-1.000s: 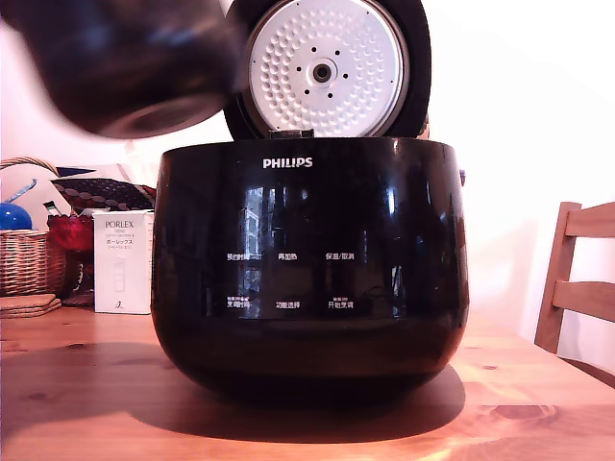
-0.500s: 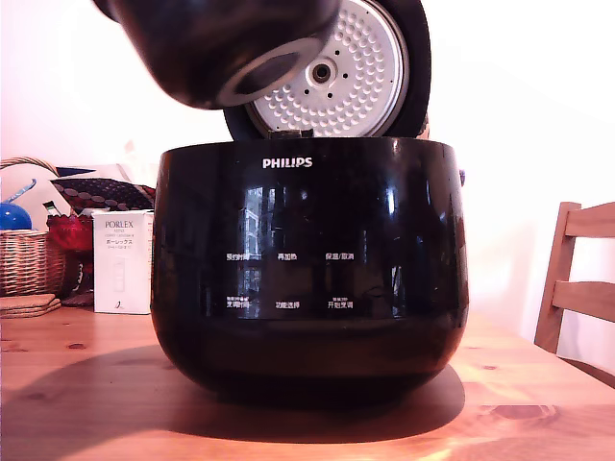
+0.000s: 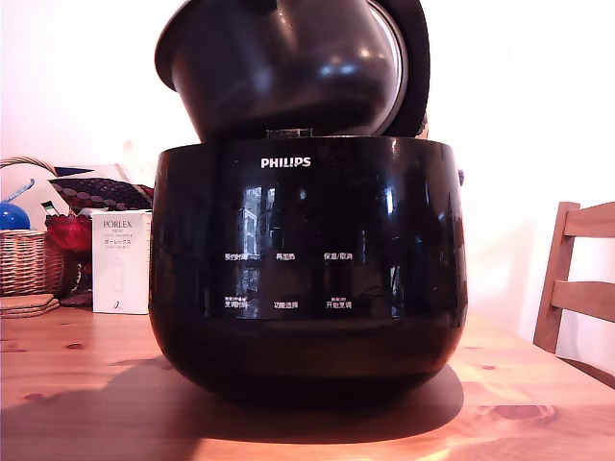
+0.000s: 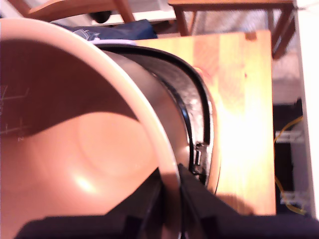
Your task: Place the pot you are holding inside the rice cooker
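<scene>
**Pot held tilted above the open rice cooker**

In the wrist view the gripper (image 4: 172,199) is clamped on the rim of the pot (image 4: 75,149): one dark finger lies inside the rim and the other outside it, with the pale rim edge pinched between them. The pot's smooth inner wall and rounded floor spread away from the fingers, glowing a warm copper tone in this light, with faint level markings on the far wall.

Just beyond the outer finger, past the pot's wall, runs the curved black edge of the rice cooker (image 4: 199,114), with a small latch part visible on it close to the fingertips. Further out from the gripper lies the wooden table (image 4: 244,99).

In the exterior view the gripper itself is out of sight. The pot (image 3: 288,67) hangs tilted above the rice cooker (image 3: 307,269), its rounded bottom turned toward the exterior view's right and its flared rim toward the left. Its lowest part sits right at the cooker's top opening; whether it touches cannot be told. The raised lid (image 3: 415,67) stands behind the pot and is mostly hidden by it. On the table (image 3: 77,355) to the exterior view's left stand a white box (image 3: 121,261) and a wicker basket (image 3: 27,261); a wooden chair (image 3: 579,279) is at the right.
</scene>
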`<action>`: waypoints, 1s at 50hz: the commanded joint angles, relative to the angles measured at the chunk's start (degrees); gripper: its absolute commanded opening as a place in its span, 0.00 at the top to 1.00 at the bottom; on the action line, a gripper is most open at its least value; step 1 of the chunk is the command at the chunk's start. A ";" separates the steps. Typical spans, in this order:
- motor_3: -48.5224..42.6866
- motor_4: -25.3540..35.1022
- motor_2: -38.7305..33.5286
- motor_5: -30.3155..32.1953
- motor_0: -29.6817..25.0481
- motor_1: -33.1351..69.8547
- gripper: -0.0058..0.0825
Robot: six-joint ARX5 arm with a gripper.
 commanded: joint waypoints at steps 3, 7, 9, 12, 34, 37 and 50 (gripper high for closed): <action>-0.48 -1.75 2.10 3.45 -0.92 1.84 0.96; -0.59 -3.48 2.10 5.14 -1.60 2.97 0.96; -0.68 -4.07 2.10 6.40 -1.86 3.50 0.96; -0.85 -4.63 2.10 6.67 -2.25 4.46 0.96; -5.25 -9.75 2.10 15.63 -3.89 7.65 0.96; -6.47 -9.90 2.10 16.48 -3.89 7.72 0.96; -7.82 -10.10 2.10 19.82 -4.90 8.61 0.96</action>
